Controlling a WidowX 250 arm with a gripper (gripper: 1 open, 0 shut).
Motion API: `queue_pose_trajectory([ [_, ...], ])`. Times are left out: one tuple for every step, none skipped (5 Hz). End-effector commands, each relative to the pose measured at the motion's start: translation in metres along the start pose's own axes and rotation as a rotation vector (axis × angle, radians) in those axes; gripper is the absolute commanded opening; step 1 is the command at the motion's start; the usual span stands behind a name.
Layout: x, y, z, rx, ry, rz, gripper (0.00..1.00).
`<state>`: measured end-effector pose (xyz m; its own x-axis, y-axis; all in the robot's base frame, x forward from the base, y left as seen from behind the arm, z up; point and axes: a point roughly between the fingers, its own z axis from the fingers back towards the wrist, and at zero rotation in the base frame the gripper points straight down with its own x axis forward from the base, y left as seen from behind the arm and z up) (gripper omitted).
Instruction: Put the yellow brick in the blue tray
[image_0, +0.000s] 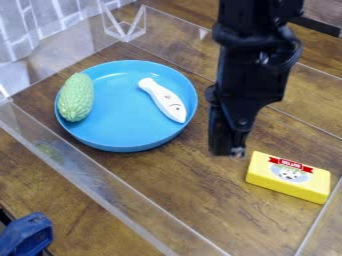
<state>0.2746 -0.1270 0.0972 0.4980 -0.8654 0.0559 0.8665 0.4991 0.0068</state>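
Note:
The yellow brick (289, 176), with a white-and-red label on top, lies flat on the wooden table at the right front. Nothing touches it. The blue tray (123, 132) sits to its left, round and shallow. My black gripper (227, 151) points straight down between the tray's right rim and the brick, above the table and holding nothing. Its dark fingers stand close together, and I cannot make out a gap between them.
A white elongated object (163, 99) lies inside the tray. A green oval object (76, 96) rests inside the tray, against its left side. A clear plastic wall (94, 175) runs along the table's front-left edge, and a blue object (24, 238) shows at the bottom left.

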Motion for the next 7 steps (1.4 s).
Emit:
queue_pose_trajectory([
  [-0.001,0.003,0.006,0.041,-0.062,-0.09,1.0],
  [-0.005,0.008,-0.005,0.041,-0.072,-0.167,1.0],
  [-0.001,0.005,-0.018,0.049,-0.076,-0.173,1.0],
  [0.002,0.001,-0.033,0.057,-0.074,-0.188,1.0],
  [-0.002,0.005,-0.041,0.06,-0.07,-0.241,1.0],
  [-0.007,0.013,-0.04,0.063,-0.076,-0.278,0.0],
  [-0.012,0.019,-0.04,0.069,-0.082,-0.317,1.0],
])
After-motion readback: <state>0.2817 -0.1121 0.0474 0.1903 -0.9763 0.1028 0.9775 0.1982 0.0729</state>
